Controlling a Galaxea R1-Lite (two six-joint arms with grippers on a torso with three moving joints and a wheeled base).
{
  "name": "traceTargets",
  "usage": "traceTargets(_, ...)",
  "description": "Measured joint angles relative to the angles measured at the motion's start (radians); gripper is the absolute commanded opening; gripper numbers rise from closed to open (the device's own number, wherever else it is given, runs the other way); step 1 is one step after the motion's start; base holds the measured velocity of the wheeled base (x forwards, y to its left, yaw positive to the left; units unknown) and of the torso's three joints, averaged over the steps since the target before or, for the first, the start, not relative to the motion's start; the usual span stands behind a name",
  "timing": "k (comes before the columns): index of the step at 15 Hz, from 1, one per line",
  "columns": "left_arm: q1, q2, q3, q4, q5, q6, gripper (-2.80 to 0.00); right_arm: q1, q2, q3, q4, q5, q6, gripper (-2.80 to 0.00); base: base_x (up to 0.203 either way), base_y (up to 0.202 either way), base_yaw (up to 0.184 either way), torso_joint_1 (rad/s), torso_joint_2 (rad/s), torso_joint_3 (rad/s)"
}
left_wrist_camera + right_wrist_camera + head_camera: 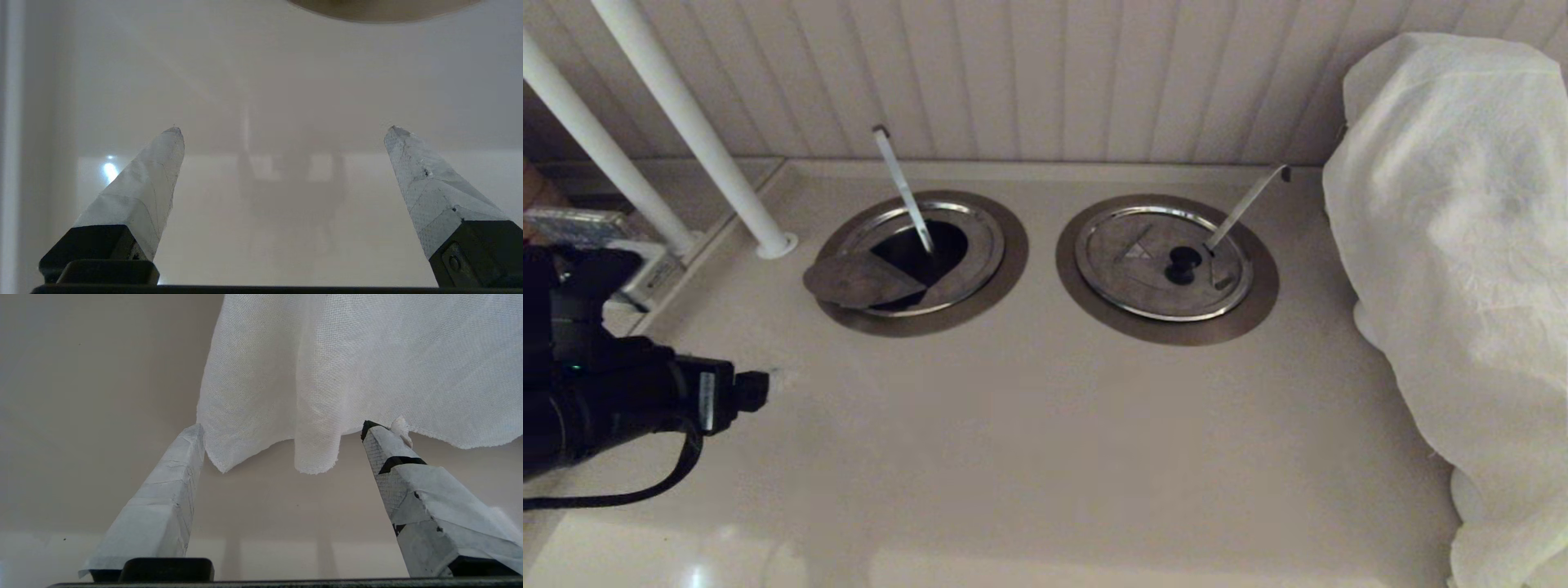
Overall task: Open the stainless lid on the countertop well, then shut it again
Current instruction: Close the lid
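Note:
The countertop well (pixel 921 314) on the left has a wide brushed collar, and a straight, near-upright flat handle (pixel 903 189) rises from its dark opening. Its stainless lid (pixel 862 279) stands folded open: the flap tilts up over the near-left rim and the other half still lies on the ring. No knob shows on it. My left gripper (pixel 282 130) is open over bare counter, short of the collar's edge (pixel 380 10); its arm (pixel 645 392) sits at the left, near side. My right gripper (pixel 282 430) is open and empty beside a white cloth (pixel 347 367).
The twin well (pixel 1168 327) to the right keeps its lid (pixel 1127 261) shut, with a black knob (pixel 1183 263) and a slanted hook-tipped handle (pixel 1245 206). A large white cloth (pixel 1462 245) covers something at the right. White poles (pixel 698 131) stand at the back left.

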Motion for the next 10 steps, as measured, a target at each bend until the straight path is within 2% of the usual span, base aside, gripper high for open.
traceTargets(3,0.002,0.145,-0.034,-0.095,0.055,0.021,0.00,0.000,0.000,0.000,0.000,0.000,0.000,0.00,0.000,0.000,0.000,0.000,0.00,0.000)
traceTargets(4,0.002,0.196,-0.045,-0.138,0.081,0.027,-2.80,0.000,0.000,0.000,0.000,0.000,0.000,0.00,0.000,0.000,0.000,0.000,0.00,0.000)
traceTargets(7,0.017,0.322,-0.065,-0.299,0.114,0.063,-2.80,0.000,0.000,0.000,0.000,0.000,0.000,0.00,0.000,0.000,0.000,0.000,0.00,0.000)
traceTargets(10,0.046,0.386,-0.087,-0.330,0.115,0.068,-2.80,0.000,0.000,0.000,0.000,0.000,0.000,0.00,0.000,0.000,0.000,0.000,0.00,0.000)
